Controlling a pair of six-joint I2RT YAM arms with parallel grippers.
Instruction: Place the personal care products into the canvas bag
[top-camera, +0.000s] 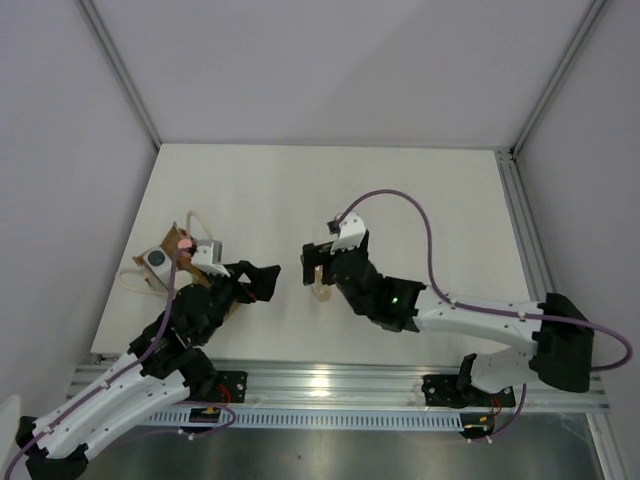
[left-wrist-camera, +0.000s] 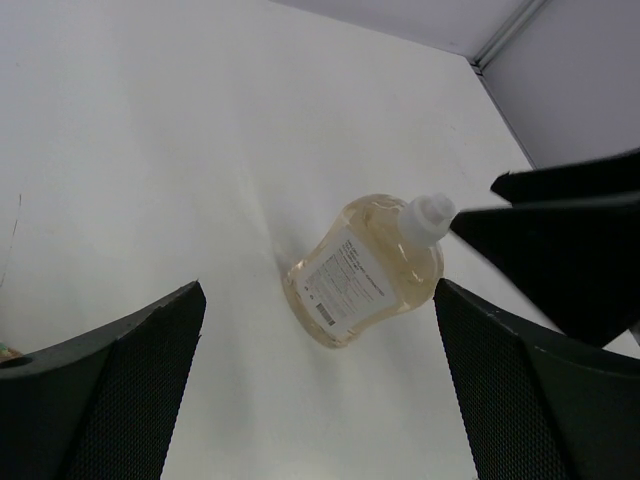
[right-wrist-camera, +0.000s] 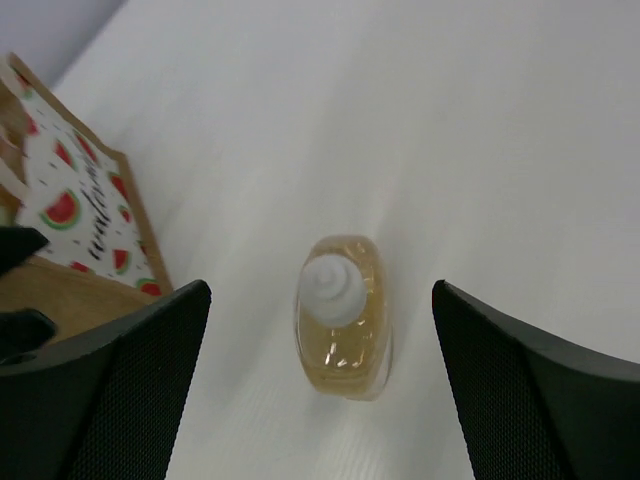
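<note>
One amber, cream-capped plastic bottle (right-wrist-camera: 340, 320) stands beneath the spread, empty right gripper (top-camera: 313, 264); best gripped centred, below cap.

We see bare table (top-camera: 430, 200) beyond and to the right of the amber bottle (right-wrist-camera: 340, 318), so that side lies open. The right gripper (top-camera: 316, 262) hangs spread above the bottle, with white table showing between each finger and the bottle's sides. On the bottle's left, the left gripper (top-camera: 268, 283) blocks the way, with the canvas bag (top-camera: 190, 265) behind it.
</note>
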